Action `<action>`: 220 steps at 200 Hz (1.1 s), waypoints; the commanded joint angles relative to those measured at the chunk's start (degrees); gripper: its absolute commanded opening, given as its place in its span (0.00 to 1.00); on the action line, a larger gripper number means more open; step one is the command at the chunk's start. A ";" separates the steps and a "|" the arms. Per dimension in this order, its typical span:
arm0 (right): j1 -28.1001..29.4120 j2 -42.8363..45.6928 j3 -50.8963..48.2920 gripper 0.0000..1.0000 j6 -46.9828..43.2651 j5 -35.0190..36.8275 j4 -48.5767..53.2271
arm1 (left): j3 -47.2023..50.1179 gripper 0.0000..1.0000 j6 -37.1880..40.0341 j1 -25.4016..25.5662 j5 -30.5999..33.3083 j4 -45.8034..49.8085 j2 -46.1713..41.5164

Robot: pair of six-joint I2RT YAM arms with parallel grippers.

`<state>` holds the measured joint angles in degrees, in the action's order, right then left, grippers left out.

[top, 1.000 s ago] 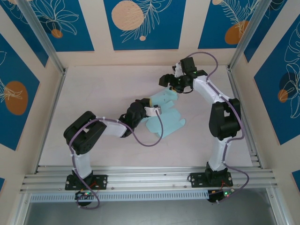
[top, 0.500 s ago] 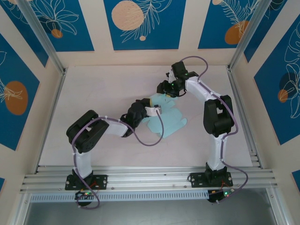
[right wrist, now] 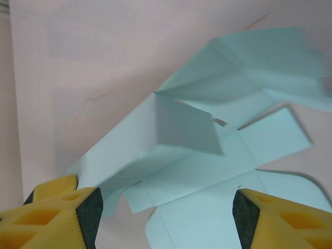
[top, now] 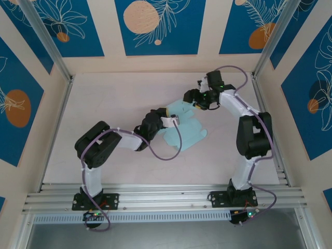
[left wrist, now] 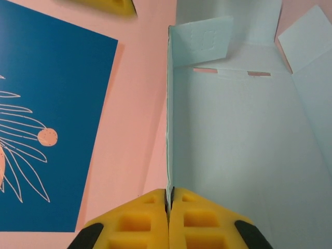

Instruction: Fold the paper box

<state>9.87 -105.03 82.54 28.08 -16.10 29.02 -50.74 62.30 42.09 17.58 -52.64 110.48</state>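
Left tool (left wrist: 169,203): pads pressed together, pinching the paper box (left wrist: 238,150) by the edge of one upright panel, evidently to anchor the sheet. Right tool (right wrist: 165,210): fingers spread, poised over a raised flap (right wrist: 187,124) at the box's 1 o'clock, apparently to press it over. The box lies mid-surface (top: 104,104), partly folded.

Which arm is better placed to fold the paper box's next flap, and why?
Right. The right gripper is open and empty, facing raised flaps of the paper box, while the left gripper is shut on the card's edge, apparently anchoring it.
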 commanded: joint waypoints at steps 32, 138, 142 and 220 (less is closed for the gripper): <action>-3.64 1.41 -9.11 0.66 0.72 -4.41 -9.14 | -0.68 0.00 -9.36 -4.39 -6.25 2.17 -2.19; -3.42 -11.96 -2.30 0.58 -0.01 -6.99 -10.82 | -0.24 0.00 -20.55 -7.97 -10.61 1.75 -4.76; -3.37 -12.28 -1.95 0.58 -0.12 -7.21 -10.89 | -0.24 0.00 -20.84 -8.06 -10.80 1.82 -4.77; -3.74 -17.46 3.45 0.58 -5.03 -10.28 -10.65 | -0.41 0.00 -24.56 -10.18 -14.39 3.93 -5.66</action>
<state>6.04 -120.60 83.55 25.43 -23.59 17.58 -50.74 40.45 32.97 5.72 -48.51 107.31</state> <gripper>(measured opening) 0.579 0.053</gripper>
